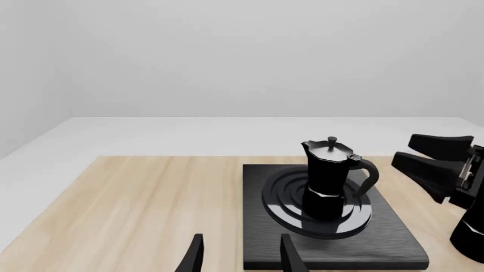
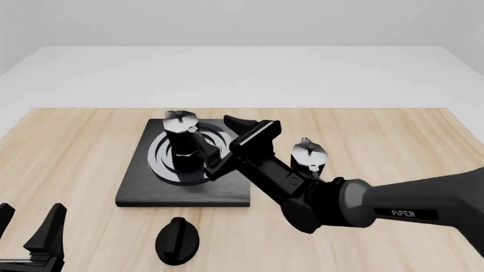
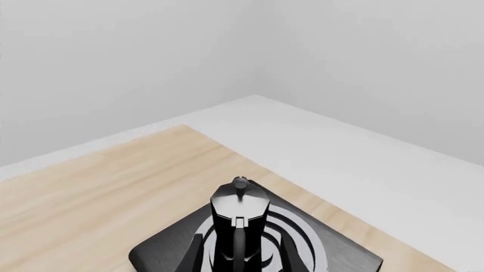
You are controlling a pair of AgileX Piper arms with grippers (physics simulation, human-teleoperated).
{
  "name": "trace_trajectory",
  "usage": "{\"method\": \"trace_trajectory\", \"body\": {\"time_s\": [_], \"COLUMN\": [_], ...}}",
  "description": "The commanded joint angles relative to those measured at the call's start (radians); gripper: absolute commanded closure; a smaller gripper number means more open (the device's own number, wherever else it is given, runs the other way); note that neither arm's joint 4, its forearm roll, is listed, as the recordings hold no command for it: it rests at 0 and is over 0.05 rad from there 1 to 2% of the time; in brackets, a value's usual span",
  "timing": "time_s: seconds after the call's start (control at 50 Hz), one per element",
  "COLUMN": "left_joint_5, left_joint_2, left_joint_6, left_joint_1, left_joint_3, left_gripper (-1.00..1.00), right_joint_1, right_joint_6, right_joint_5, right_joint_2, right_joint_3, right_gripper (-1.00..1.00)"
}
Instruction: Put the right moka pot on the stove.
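Note:
A black moka pot with a silver lid (image 2: 183, 144) stands upright on the burner rings of the flat black stove (image 2: 136, 190). My right gripper (image 2: 219, 146) is open, its fingers just short of this pot's handle, not closed on it. The right wrist view shows the pot (image 3: 239, 218) beyond the open fingers (image 3: 284, 256) on the stove (image 3: 162, 252). A look-alike moka pot (image 2: 309, 156) stands on the table right of the stove, behind my right arm. My left gripper (image 2: 30, 232) is open and empty at the near left. The left wrist view shows pot (image 1: 329, 181), stove (image 1: 393, 238) and right gripper (image 1: 431, 164).
A separate black round knob (image 2: 178, 241) lies on the wooden table in front of the stove. My right arm (image 2: 393, 209) crosses the near right of the table. The white floor and grey wall lie beyond the table's far edge.

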Motion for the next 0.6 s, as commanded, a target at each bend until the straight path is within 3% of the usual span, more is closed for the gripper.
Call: {"method": "trace_trajectory", "body": {"time_s": [0.02,0.3,0.6], "left_joint_5": [0.0,0.0,0.0], "left_joint_2": [0.0,0.0,0.0], "left_joint_6": [0.0,0.0,0.0], "left_joint_1": [0.0,0.0,0.0], "left_joint_3": [0.0,0.0,0.0], "left_gripper": [-1.0,-1.0,-1.0], "right_joint_1": [-0.004,-0.017,-0.019], "right_joint_6": [-0.008,-0.012,0.005], "right_joint_5": [0.04,0.137,0.213], "right_joint_2": [-0.09,-0.202,-0.405], "right_joint_3": [0.067,0.112,0.233], "right_gripper": [-1.0,-1.0,-1.0]}}
